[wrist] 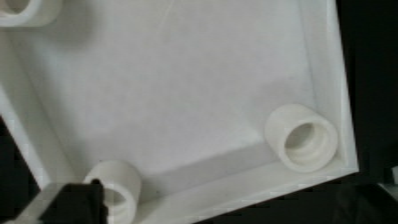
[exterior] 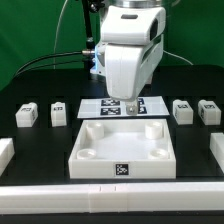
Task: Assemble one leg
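Observation:
Several small white legs with square markers lie in a row in the exterior view: two on the left (exterior: 27, 113) (exterior: 58, 110) and two on the right (exterior: 182, 110) (exterior: 209, 111). The big white tray-like piece (exterior: 88, 160) lies in the middle near the front. My gripper (exterior: 130, 103) hangs over its far edge, empty and away from every leg. In the wrist view the tray (wrist: 178, 90) fills the picture with three round sockets (wrist: 299, 137) (wrist: 116, 187). One dark finger (wrist: 64, 205) shows at each side, so my gripper (wrist: 199, 214) looks open.
The marker board (exterior: 105, 106) lies behind the tray, under the gripper. Long white bars lie at the exterior view's left (exterior: 5, 151), right (exterior: 217, 150) and along the front (exterior: 110, 200). A green backdrop and cables stand behind.

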### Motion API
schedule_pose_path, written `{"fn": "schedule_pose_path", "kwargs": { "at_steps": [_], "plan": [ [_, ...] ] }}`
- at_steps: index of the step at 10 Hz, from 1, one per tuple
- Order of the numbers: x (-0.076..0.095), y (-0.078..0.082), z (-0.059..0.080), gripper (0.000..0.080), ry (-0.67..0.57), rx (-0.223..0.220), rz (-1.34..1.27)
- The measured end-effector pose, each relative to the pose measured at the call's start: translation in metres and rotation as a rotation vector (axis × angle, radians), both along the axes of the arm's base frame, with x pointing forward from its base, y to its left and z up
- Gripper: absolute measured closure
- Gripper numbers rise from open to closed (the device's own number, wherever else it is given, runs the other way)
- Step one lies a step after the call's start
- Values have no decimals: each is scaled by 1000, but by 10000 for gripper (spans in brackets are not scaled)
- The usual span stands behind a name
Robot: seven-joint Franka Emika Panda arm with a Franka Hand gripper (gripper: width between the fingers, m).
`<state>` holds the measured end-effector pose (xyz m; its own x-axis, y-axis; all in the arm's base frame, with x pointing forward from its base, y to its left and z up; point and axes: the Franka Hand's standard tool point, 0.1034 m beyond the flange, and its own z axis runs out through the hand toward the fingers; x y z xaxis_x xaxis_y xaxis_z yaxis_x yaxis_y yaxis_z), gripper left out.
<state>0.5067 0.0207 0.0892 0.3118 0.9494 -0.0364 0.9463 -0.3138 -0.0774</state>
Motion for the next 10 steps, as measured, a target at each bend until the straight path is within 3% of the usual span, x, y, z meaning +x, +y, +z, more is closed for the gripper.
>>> {"fn": "schedule_pose_path", "kwargs": {
  "at_steps": [3,5,7,10],
  "plan": [
    [-14,-8,-6,150,17,21,220],
    [-31,-9,-17,150,52,31,272],
    [-53,-23,-32,150,69,46,305],
    [-61,-29,-51,150,105,58,293]
  ]
}}
